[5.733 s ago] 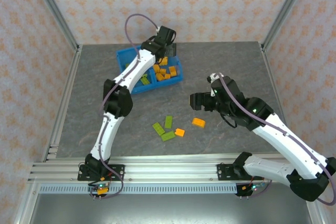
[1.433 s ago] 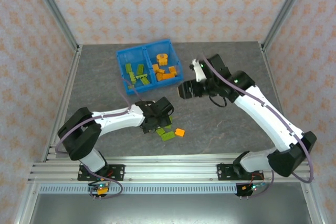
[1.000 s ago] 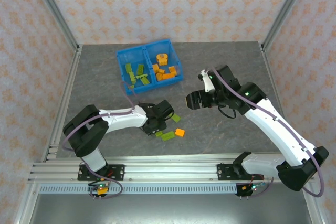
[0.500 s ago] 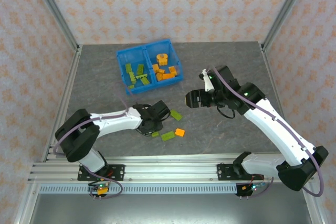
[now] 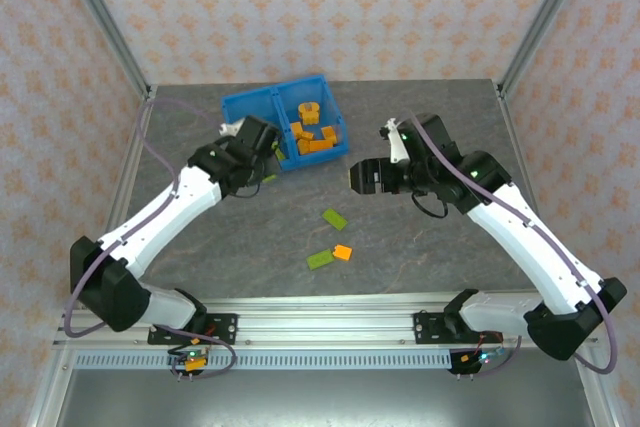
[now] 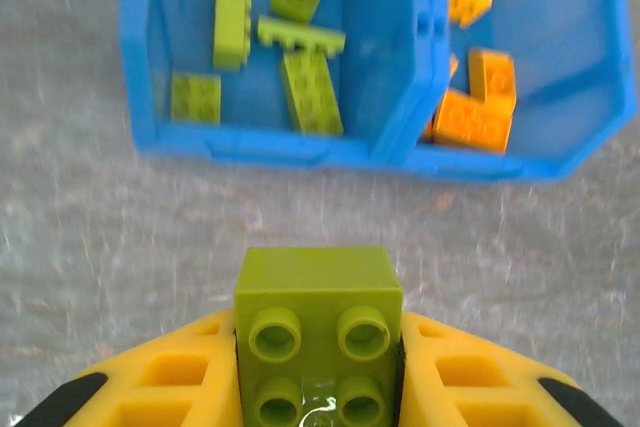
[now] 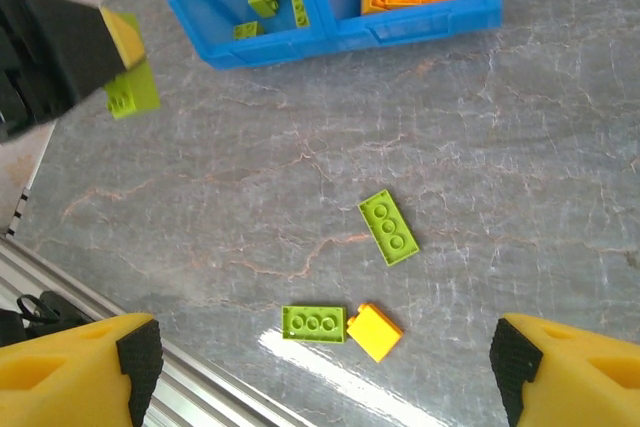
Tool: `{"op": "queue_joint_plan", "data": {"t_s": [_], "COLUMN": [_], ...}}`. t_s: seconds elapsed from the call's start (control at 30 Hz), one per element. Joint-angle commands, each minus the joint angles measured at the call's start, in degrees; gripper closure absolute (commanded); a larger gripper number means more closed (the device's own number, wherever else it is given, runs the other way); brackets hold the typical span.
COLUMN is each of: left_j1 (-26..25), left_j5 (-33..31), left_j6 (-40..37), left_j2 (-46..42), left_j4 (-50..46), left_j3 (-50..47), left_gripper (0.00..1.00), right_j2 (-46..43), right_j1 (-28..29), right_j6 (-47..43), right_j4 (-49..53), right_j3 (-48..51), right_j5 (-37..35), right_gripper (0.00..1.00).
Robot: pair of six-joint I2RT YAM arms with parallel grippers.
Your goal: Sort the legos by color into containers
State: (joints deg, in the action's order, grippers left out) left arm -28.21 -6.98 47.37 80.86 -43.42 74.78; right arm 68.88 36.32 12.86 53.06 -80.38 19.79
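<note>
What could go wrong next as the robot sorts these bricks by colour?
The left gripper holds the lime green studded brick short of the blue plastic bin; released now, it could land on the table. The small orange brick touches a flat green plate, so grasping one may nudge the other.

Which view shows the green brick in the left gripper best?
Left wrist: the green brick sits close and central, studs clear. Right wrist shows it small at the left edge; top external shows a green speck near the blue bin.
</note>
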Motion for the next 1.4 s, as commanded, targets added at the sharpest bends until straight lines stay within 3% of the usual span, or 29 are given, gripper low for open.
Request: {"op": "queue_joint_plan", "data": {"t_s": [0.0, 0.17, 0.27, 0.5, 0.67, 0.8, 1.0, 1.1, 1.37], "left_j1": [3.8, 10.3, 12.2, 16.4, 17.9, 18.1, 18.3, 18.2, 13.7], "left_j5": [-5.2, -1.6, 2.1, 4.3, 10.3, 10.1, 9.2, 10.1, 11.4], "left_j6": [-7.5, -8.6, -9.1, -7.3, -9.2, -9.9, -10.0, -10.3, -9.1], "left_j2": [4.2, 13.5, 19.8, 33.4, 42.5, 47.9, 45.8, 41.6, 19.7], "left_j4": [-2.4, -2.4, -2.8, -0.5, 0.5, -2.3, -2.8, -2.9, 3.3], "left_j3": [6.5, 15.2, 20.2, 29.2, 37.0, 43.2, 42.9, 40.3, 23.5], "left_gripper": [0.69, 0.68, 0.67, 0.67, 0.65, 0.57, 0.47, 0.47, 0.48], "right_j2": [1.4, 1.4, 1.7, 2.0, 0.9, 0.7, 0.6, 0.9, 2.0], "right_j1": [-0.1, -0.1, -0.1, 0.0, -0.1, -0.1, -0.1, -0.1, -0.1], "right_j6": [0.4, 0.7, 0.3, 0.0, 0.0, 0.5, 0.5, 0.7, 2.5], "right_j4": [-0.1, 0.3, 0.9, 1.9, 2.1, 1.8, 2.0, 1.6, -4.0], "right_j3": [-1.9, -1.0, -0.7, -0.3, 0.1, 0.3, 0.3, 0.5, 1.9], "right_j5": [0.8, 3.5, 7.0, 12.6, 12.6, 13.0, 12.8, 12.3, 3.4], "right_gripper": [0.13, 0.12, 0.11, 0.06, 0.05, 0.04, 0.04, 0.03, 0.03]}}
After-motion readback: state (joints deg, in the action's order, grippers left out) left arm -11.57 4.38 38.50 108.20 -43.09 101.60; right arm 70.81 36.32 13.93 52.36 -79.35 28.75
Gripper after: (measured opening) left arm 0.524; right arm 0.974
